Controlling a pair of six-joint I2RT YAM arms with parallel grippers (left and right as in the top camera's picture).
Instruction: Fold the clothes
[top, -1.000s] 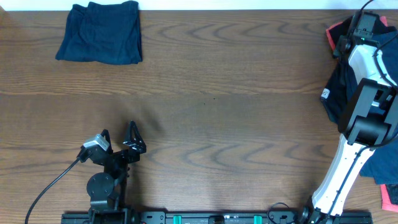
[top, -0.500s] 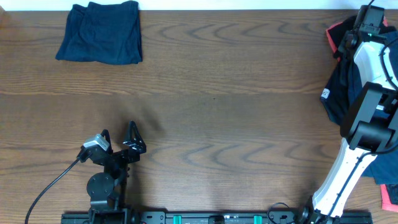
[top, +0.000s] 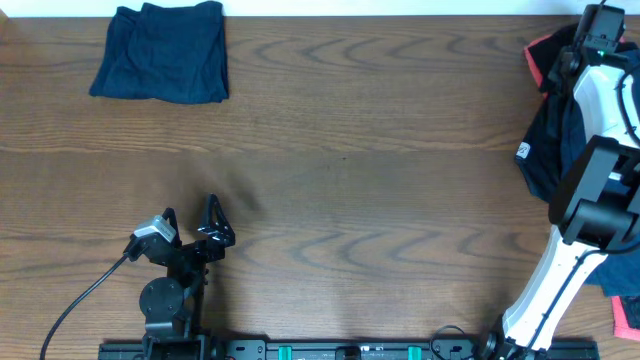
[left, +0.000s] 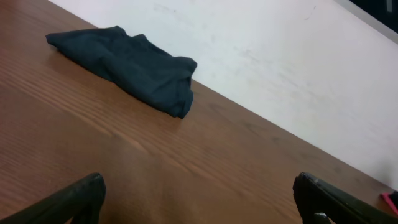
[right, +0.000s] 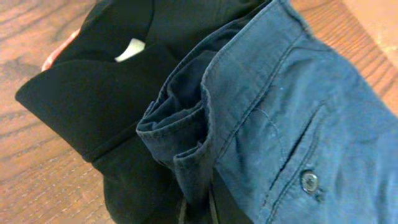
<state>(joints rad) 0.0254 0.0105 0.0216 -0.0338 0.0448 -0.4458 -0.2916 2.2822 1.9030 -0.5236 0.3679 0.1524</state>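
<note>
A pile of unfolded clothes (top: 541, 150) lies at the table's right edge. My right gripper (top: 597, 25) is over its far end. In the right wrist view it (right: 211, 202) is shut on a fold of a blue denim garment (right: 280, 106) with a button, which lies on a black garment (right: 93, 93). A folded dark blue garment (top: 163, 52) lies at the far left corner and also shows in the left wrist view (left: 127, 65). My left gripper (top: 190, 215) (left: 199, 202) is open and empty, well above bare table at the near left.
A red-pink garment (top: 535, 55) pokes out at the far end of the pile, and another pink piece (top: 627, 318) lies at the near right corner. A white wall (left: 280, 50) runs along the table's far edge. The wooden tabletop (top: 350, 170) spans the middle.
My right gripper has shifted slightly right and farther back over the pile. The left arm and the folded garment have not moved.
</note>
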